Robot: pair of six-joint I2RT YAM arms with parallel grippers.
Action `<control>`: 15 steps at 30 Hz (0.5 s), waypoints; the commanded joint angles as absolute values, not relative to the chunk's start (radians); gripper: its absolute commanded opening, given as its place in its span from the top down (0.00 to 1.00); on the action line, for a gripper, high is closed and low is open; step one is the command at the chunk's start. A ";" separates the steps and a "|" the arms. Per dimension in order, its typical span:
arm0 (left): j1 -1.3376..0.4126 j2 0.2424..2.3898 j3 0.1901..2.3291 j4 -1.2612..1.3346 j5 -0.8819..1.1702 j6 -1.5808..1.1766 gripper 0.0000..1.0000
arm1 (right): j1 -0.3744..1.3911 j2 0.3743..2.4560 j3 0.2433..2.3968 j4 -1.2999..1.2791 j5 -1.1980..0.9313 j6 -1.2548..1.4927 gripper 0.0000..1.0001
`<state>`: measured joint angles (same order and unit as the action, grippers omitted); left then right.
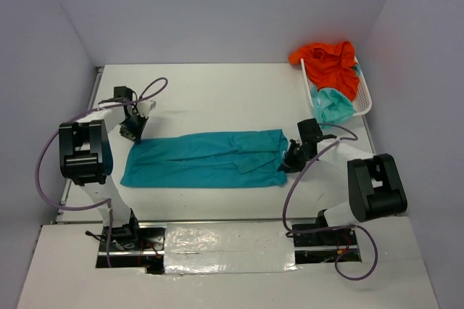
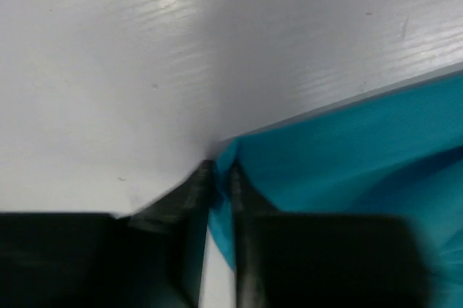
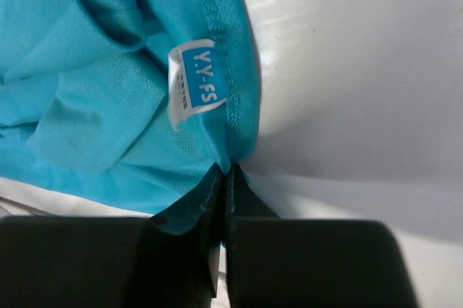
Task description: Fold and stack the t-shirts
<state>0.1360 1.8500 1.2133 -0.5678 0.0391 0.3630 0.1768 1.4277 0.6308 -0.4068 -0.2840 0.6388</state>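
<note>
A slip is the risk when I lift, since both pinches are thin: my left fingers (image 2: 221, 172) are closed almost fully on just the corner tip of the teal t-shirt (image 2: 347, 156), and my right fingers (image 3: 226, 174) are pressed together on its stitched edge below the label (image 3: 197, 84), perhaps catching only one layer. The shirt lies stretched along the counter (image 1: 217, 99) between my arms. The orange t-shirt (image 1: 330, 66) and the mint t-shirt (image 1: 333, 106) lie crumpled in the white basket (image 1: 365, 99), far right.

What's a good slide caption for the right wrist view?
Right gripper pinches the stitched edge of the teal t-shirt, its Y.Y-FS label showing, on the white table.
</note>
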 commanded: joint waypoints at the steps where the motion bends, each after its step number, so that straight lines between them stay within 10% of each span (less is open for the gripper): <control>1: 0.147 1.841 1.141 -0.568 0.020 0.416 0.91 | 0.183 1.520 0.704 -0.429 -0.229 0.597 0.98; 15: 0.193 1.752 1.015 -0.580 0.021 0.451 1.00 | 0.192 2.166 1.699 -0.702 -0.100 0.433 1.00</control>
<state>0.1806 1.7313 1.0515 -0.5095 0.0238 0.4206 0.1814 2.0636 1.4948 -0.5999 -0.1734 0.4862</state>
